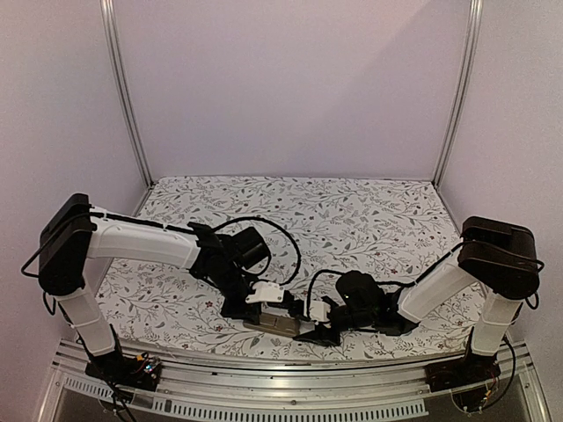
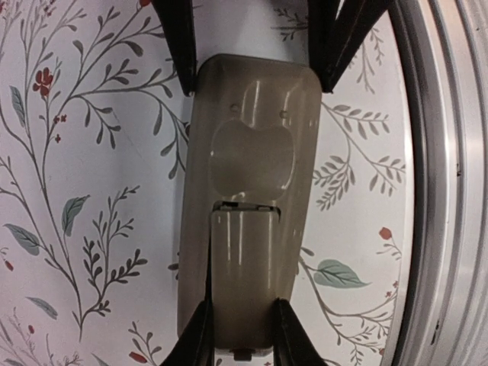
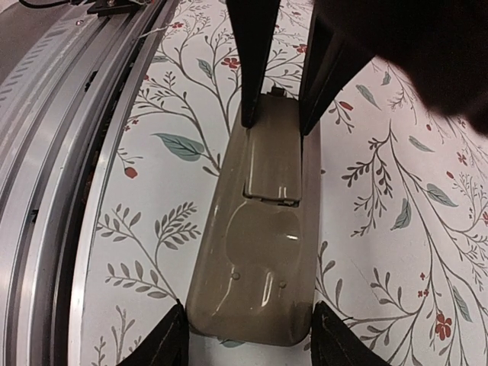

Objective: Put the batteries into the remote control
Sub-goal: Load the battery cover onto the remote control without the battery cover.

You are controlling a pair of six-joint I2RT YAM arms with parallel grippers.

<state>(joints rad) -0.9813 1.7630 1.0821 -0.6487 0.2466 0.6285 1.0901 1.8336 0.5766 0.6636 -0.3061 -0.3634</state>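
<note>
Tan glossy remote control (image 2: 252, 152) (rounded corners)

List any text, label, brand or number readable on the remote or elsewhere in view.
None readable. The remote control shows only its plain greyish-tan back and battery cover, no lettering.
The floral tablecloth and metal rail carry none; the arm bases are too small to tell.
</note>
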